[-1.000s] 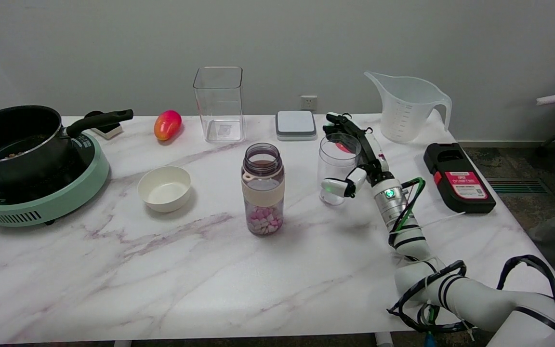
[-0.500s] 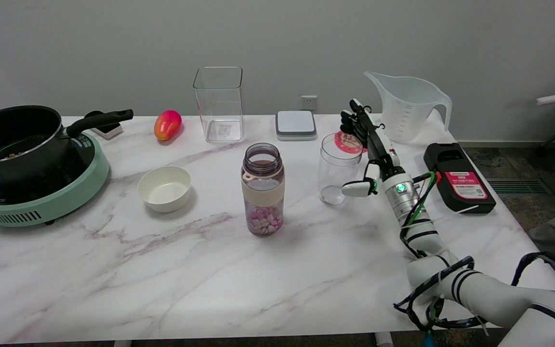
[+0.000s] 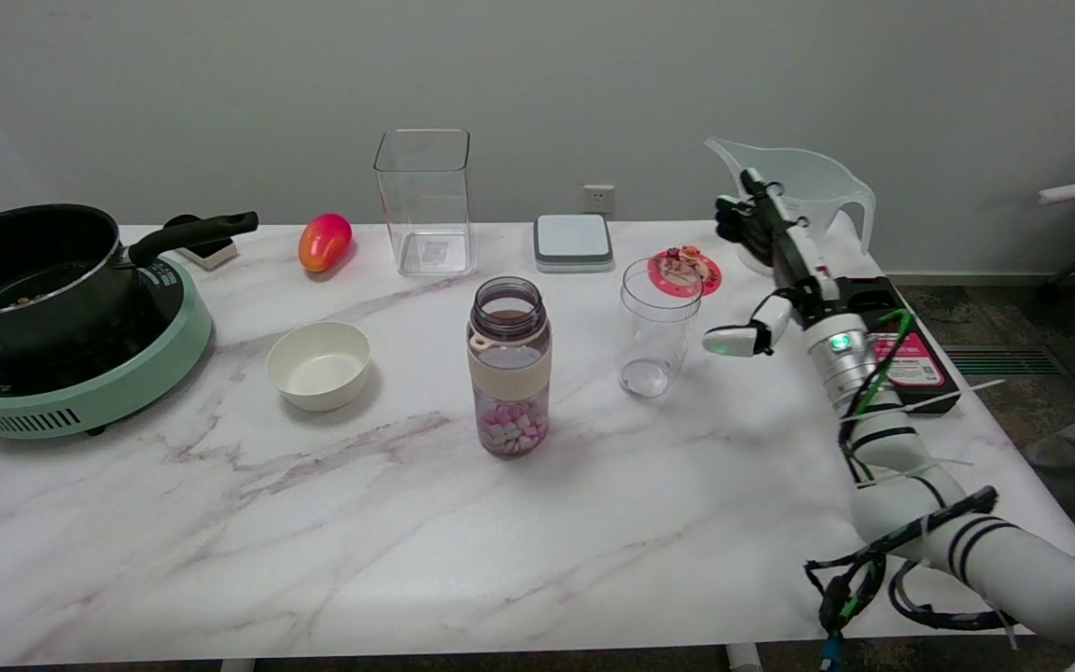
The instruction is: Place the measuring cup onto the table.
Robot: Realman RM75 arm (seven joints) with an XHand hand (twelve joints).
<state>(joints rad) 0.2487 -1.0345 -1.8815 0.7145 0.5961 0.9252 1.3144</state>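
The clear round measuring cup (image 3: 654, 327) stands upright on the marble table (image 3: 314, 523), right of the middle, with nothing touching it. My right hand (image 3: 777, 266) hovers to the cup's right, well apart from it. It is open and empty, with the fingers stretched toward the back wall and the thumb sticking out to the left. In the picture the fingertips overlap the lower left of a large translucent jug (image 3: 794, 210).
A bottle of pink pieces (image 3: 509, 366) stands left of the cup. A red round disc (image 3: 684, 270) lies behind it. A black-and-red box (image 3: 887, 341) sits under my forearm. Further off are a white bowl (image 3: 318, 364), a square clear container (image 3: 424, 201), a grey pad (image 3: 573, 241), a mango (image 3: 324, 241) and a pot on a green cooker (image 3: 52, 308).
My right hand has let go of the measuring cup and drawn away to the right and back, rising. The cup stays standing where it was.
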